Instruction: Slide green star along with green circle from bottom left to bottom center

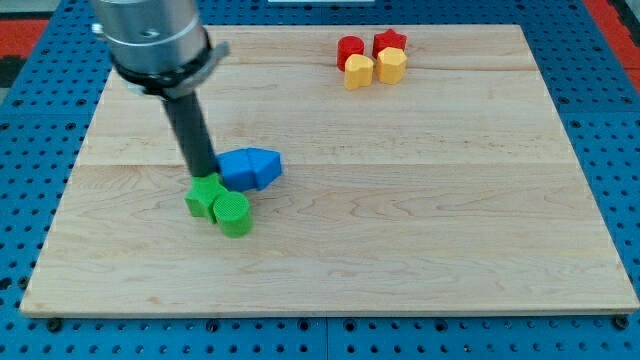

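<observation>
A green star lies on the wooden board at the left of centre. A green circle touches its lower right side. My tip stands at the star's upper edge, touching or almost touching it. The rod rises from there toward the view's top left. A pair of blue blocks lies just to the right of the tip, close above the green pair.
At the view's top right a cluster stands together: a red block, a red star, a yellow block and a yellow hexagon. The board's edges drop to a blue pegboard.
</observation>
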Robot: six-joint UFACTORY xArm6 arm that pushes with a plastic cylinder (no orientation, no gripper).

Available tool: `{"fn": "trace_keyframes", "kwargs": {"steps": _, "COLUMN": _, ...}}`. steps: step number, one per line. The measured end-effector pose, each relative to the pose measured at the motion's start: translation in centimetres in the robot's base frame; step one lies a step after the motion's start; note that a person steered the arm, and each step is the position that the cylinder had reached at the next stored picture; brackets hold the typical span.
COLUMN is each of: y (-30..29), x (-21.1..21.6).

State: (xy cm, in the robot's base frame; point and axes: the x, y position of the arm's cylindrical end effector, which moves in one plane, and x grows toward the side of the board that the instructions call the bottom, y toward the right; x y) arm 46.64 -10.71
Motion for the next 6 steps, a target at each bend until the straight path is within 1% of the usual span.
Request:
{"fn": "trace_keyframes", "kwargs": {"steps": 1, "y": 4.6, "x": 0.3}}
{"fn": "trace_keyframes", "kwargs": {"steps": 2, "y": -2.1, "x": -0.7}}
{"fn": "trace_keyframes", "kwargs": {"steps": 3, "y": -5.9, "x": -0.5}}
{"fn": "trace_keyframes", "kwargs": {"steps": 4, "y": -1.1, "x": 4.2}}
{"fn": "trace_keyframes", "kwargs": {"steps": 5, "y": 6.1, "x": 4.7}}
{"fn": "trace_keyframes", "kwargs": {"steps": 6, "y": -2.0, "x": 5.2}}
